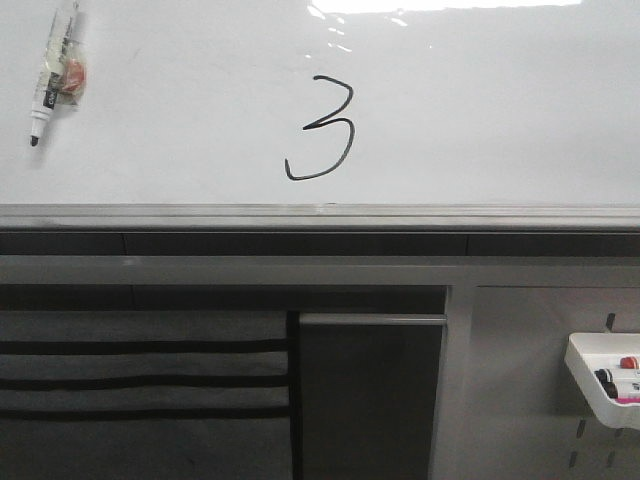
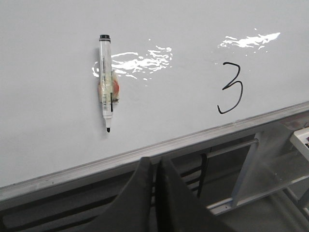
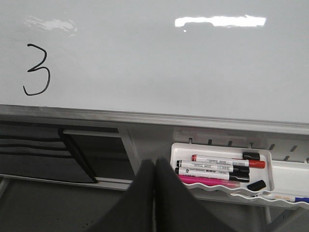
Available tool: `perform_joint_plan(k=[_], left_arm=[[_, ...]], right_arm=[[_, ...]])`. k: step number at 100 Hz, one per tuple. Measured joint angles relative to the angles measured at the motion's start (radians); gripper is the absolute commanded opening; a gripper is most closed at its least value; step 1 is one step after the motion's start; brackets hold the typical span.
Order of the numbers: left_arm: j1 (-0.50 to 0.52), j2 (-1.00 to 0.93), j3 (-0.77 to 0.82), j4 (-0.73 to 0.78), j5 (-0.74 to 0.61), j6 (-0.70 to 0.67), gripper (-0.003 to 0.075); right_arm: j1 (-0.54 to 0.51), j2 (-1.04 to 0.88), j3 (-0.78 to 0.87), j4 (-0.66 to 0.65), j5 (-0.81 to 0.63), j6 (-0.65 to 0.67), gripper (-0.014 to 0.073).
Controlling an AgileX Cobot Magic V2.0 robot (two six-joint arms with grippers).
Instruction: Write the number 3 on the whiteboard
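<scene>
Front view first: the whiteboard fills the upper half, and the number 3 sits roughly in the middle of it, drawn in thin black line just above the grey rail along the board's lower edge. Far off to the left, near the top corner, a marker is stuck on the board, black tip pointing down. No arm shows up in this view. Low on the right there's a white tray hanging on the grey panel with a few markers in it.

Left wrist view: the left gripper is down below the rail, fingers pressed together with nothing between them. The 3 is up on the board and well off to the right of the claw; the stuck marker is up on the board to the left of the 3, well clear of the fingers.

Right wrist view: the right gripper is also closed up and empty. The 3 is far up and left of it on the board. The tray sits just beside the fingers on the right, holding red, black and pink markers.
</scene>
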Motion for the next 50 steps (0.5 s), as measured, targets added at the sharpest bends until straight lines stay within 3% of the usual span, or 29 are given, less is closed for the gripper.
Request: perform_joint_plan(k=[31,50], left_arm=[[0.0,0.0,0.058,0.002,-0.019,-0.006,-0.0018],[0.032,-0.127,0.147,0.102,-0.138,-0.006,-0.0018]], right_arm=[[0.0,0.0,-0.001,0.0,0.0,0.0,-0.0067],[0.0,0.0,-0.001,-0.001,0.0,0.001,-0.0067]])
